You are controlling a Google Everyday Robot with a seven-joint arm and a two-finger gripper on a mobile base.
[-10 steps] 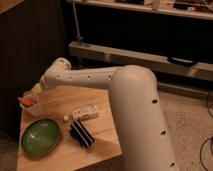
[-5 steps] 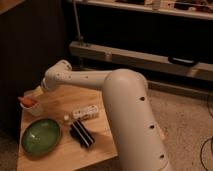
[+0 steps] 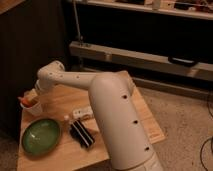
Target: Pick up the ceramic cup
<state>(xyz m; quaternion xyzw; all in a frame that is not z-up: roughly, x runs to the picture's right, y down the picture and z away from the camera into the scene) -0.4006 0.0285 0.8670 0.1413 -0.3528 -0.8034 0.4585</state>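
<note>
The ceramic cup (image 3: pixel 34 107) is small and white with orange-red bits at its rim. It stands on the wooden table (image 3: pixel 132 107) near the far left edge. My gripper (image 3: pixel 35 95) is at the end of the white arm (image 3: pixel 107 107), right above and against the cup's top. The arm's wrist hides much of the gripper.
A wide green bowl (image 3: pixel 41 135) sits at the table's front left. A small white rectangular box (image 3: pixel 82 113) and a dark striped packet (image 3: pixel 82 135) lie in the middle. A dark cabinet (image 3: pixel 30 50) stands behind the table on the left.
The arm has reached further left and down, bringing the gripper onto the cup's top. The cup, bowl and box stay in place.
</note>
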